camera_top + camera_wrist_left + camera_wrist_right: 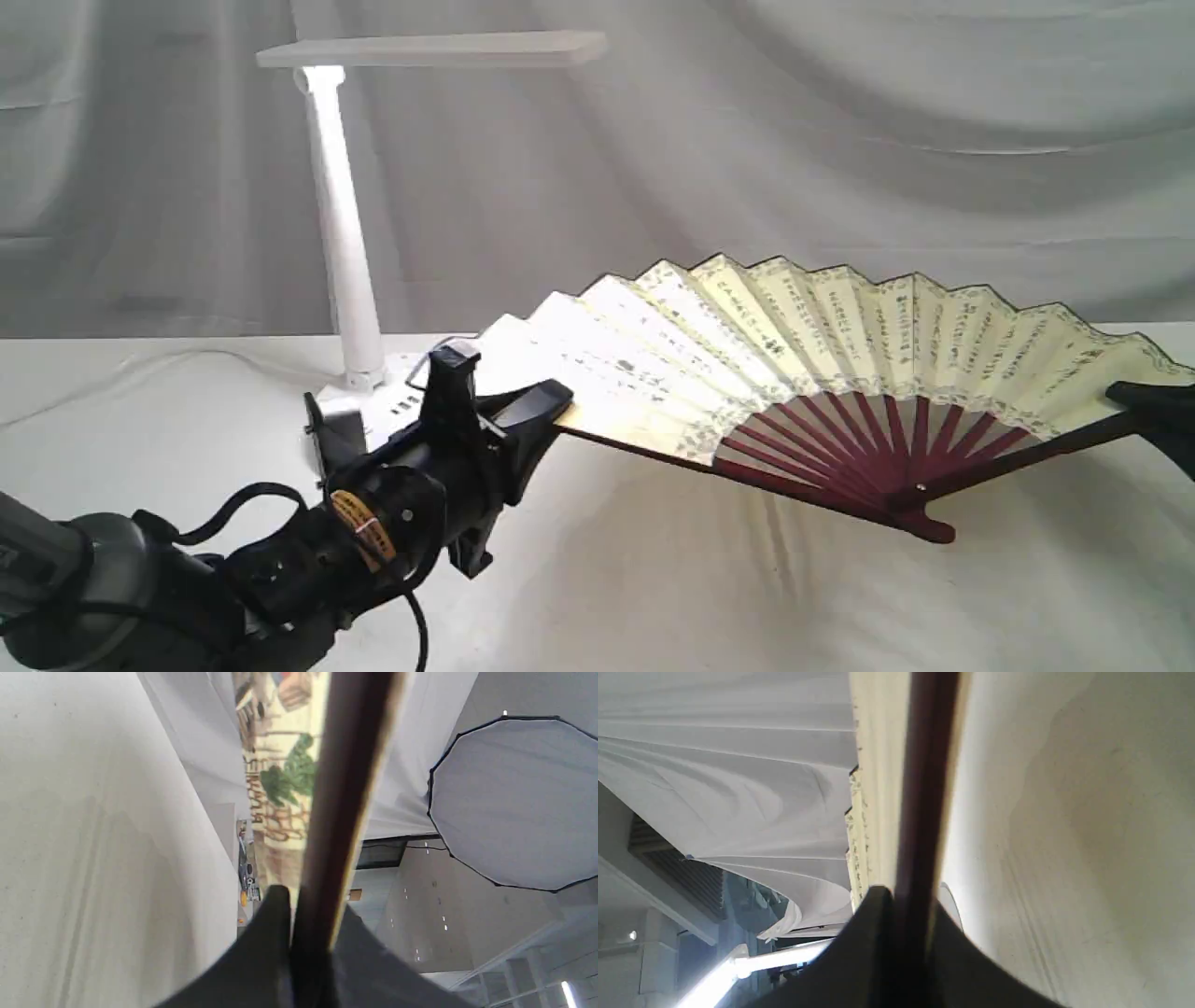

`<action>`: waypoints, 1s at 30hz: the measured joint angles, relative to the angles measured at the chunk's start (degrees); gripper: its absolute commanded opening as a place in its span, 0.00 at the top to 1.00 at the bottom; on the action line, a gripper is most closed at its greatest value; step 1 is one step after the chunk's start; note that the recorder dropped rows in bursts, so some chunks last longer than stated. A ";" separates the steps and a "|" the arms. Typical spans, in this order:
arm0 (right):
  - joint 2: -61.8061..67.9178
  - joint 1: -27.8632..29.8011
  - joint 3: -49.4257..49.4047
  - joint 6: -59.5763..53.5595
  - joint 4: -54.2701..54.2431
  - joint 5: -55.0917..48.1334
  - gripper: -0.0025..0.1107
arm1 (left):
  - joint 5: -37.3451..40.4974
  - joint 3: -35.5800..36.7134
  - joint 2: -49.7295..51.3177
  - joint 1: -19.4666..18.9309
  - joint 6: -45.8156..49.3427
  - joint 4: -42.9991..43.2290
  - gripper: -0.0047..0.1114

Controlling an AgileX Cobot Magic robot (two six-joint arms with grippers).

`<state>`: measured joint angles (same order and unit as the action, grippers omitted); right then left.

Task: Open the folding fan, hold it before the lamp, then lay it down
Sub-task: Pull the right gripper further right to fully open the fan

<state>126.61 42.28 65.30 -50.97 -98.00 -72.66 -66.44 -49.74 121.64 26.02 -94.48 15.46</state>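
Observation:
The folding fan is spread wide open, its cream leaf with black calligraphy arching above the white tablecloth and its maroon ribs meeting at the pivot low in the middle. My left gripper is shut on the fan's left outer rib. My right gripper is shut on the right outer rib at the frame's right edge. The white lamp stands behind the left gripper, its lit flat head high above the fan's left end.
A draped grey-white backdrop hangs behind the table. The lamp's round base with sockets sits just behind my left wrist. White cloth covers the table under the fan.

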 measured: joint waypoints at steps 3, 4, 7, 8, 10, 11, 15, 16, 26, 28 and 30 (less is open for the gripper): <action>0.00 0.54 0.00 0.00 0.26 -0.23 0.98 | 0.00 0.00 0.00 0.83 1.10 -2.02 0.96; 0.00 0.63 0.00 0.12 0.26 -0.23 0.98 | 0.00 0.00 0.00 1.25 1.55 -2.94 0.96; 0.00 0.88 0.00 0.12 0.07 -0.23 0.98 | 0.13 0.00 0.00 2.90 2.95 -6.80 0.96; 0.00 1.05 0.00 0.12 -0.07 0.00 0.98 | 0.22 0.00 0.00 3.55 3.55 -8.21 0.96; 0.00 1.14 0.00 0.12 -0.18 0.23 0.98 | 0.22 0.00 0.00 4.81 4.24 -10.52 0.96; -0.10 1.23 0.00 0.12 -0.30 0.25 0.98 | 0.34 0.00 0.00 5.25 4.53 -11.35 0.96; -1.14 1.36 0.00 0.12 -0.44 0.66 0.98 | 0.46 0.00 0.13 7.02 5.46 -15.83 0.96; -1.50 1.36 0.00 0.12 -0.44 0.70 0.98 | 0.46 0.00 0.13 7.32 5.57 -16.40 0.96; -2.16 1.88 0.00 0.12 0.02 1.24 0.98 | 0.46 0.00 0.13 9.79 6.75 -22.27 0.96; -2.16 2.40 0.00 0.12 0.50 1.13 0.98 | 0.46 0.00 0.13 10.35 6.98 -22.72 0.96; -2.16 2.93 0.00 0.12 1.21 1.03 0.98 | 0.57 0.00 0.13 10.57 7.21 -22.72 0.96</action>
<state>124.45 45.21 65.30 -50.85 -96.80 -71.63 -65.87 -49.74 121.78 36.60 -87.27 -7.26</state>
